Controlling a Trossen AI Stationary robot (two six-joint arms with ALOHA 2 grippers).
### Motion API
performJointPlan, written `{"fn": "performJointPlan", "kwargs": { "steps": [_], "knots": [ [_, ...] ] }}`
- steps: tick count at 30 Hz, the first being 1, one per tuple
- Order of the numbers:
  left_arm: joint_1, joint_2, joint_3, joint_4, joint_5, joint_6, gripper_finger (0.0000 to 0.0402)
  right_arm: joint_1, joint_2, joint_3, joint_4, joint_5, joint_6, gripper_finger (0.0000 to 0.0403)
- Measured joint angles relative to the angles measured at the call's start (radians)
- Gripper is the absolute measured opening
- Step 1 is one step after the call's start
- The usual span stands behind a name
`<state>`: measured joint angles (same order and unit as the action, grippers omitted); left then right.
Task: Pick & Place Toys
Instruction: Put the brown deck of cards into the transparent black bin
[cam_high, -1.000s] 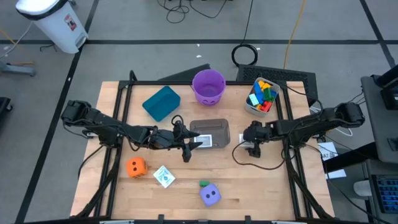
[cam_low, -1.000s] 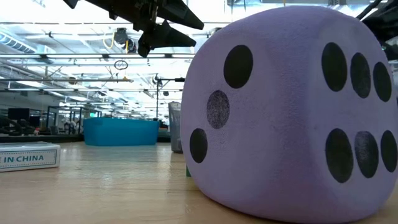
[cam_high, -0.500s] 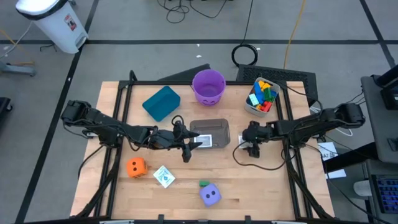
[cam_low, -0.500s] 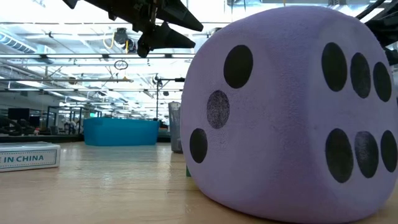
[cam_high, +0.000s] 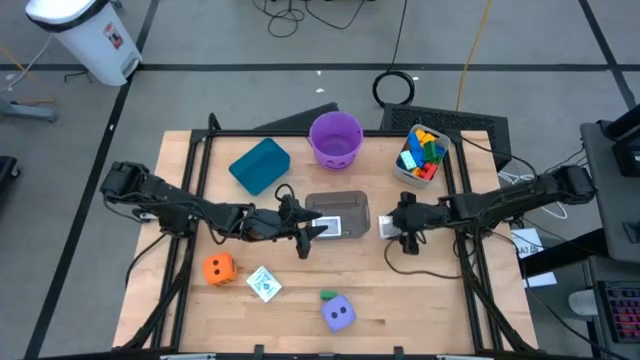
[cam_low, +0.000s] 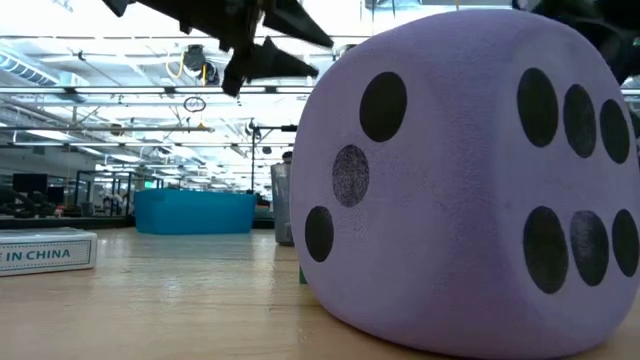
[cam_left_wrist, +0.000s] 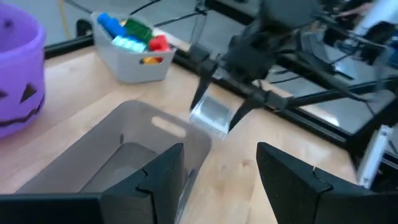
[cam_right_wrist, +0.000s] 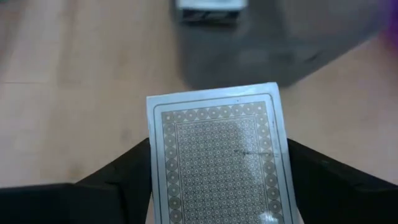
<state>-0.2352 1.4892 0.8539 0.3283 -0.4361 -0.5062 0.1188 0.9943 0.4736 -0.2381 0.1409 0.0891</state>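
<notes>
The right end effector (cam_high: 392, 226) hangs just beside the clear tub (cam_high: 338, 214) in the middle of the bench (cam_high: 430, 310), on the tub's right side. Its wrist camera shows a patterned-back card (cam_right_wrist: 219, 155) lying between its two dark fingers (cam_right_wrist: 124, 168), and from the left wrist the same card (cam_left_wrist: 212, 114) appears caught between its tips, so it is grasping the card just above the wood, near the tub's wall.

The left end effector (cam_high: 312, 231) is over the near edge of the same tub, fingers (cam_left_wrist: 163, 175) spread apart with nothing between them.

Inside the tub lies another white card (cam_high: 331, 226). A small card box (cam_high: 263, 284) sits toward the front of the bench, with the orange die (cam_high: 219, 268) to its left and the purple die (cam_high: 338, 314) farther right, a small green piece (cam_high: 327, 295) touching its top edge. At the back stand the teal bin (cam_high: 259, 165), the purple bucket (cam_high: 335, 138) and a grey tray (cam_high: 405, 172) filled with coloured blocks (cam_high: 424, 153). From bench height the purple die (cam_low: 460, 180) fills most of the sight, the teal bin (cam_low: 194, 212) far behind it.
</notes>
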Motion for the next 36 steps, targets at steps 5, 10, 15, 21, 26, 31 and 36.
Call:
{"fn": "performJointPlan", "kwargs": {
  "steps": [5, 10, 15, 21, 26, 31, 36],
  "knots": [
    [0.009, 0.11, 0.0, 0.184, -0.017, -0.01, 0.0209, 0.116, -0.002, 0.039, 0.069, 0.282, -0.118, 0.0276],
    [0.044, 0.25, 0.002, 0.478, -0.01, 0.066, 0.0209, 0.227, 0.022, 0.039, 0.215, 0.473, -0.268, 0.0277],
    [0.08, 0.335, 0.076, 0.497, 0.047, 0.066, 0.0209, 0.299, 0.058, 0.04, 0.403, 0.606, -0.427, 0.0276],
    [0.097, 0.438, 0.254, 0.36, 0.185, 0.068, 0.0209, 0.322, 0.128, 0.041, 0.574, 0.621, -0.548, 0.0277],
    [0.097, 0.508, 0.395, 0.207, 0.192, 0.076, 0.0209, 0.323, 0.178, 0.041, 0.579, 0.626, -0.551, 0.0278],
    [0.107, 0.514, 0.446, 0.11, 0.193, 0.058, 0.0192, 0.322, 0.19, 0.041, 0.6, 0.627, -0.554, 0.0278],
    [0.109, 0.514, 0.446, 0.115, 0.177, 0.025, 0.0084, 0.322, 0.191, 0.041, 0.614, 0.633, -0.549, 0.0288]
  ]
}}
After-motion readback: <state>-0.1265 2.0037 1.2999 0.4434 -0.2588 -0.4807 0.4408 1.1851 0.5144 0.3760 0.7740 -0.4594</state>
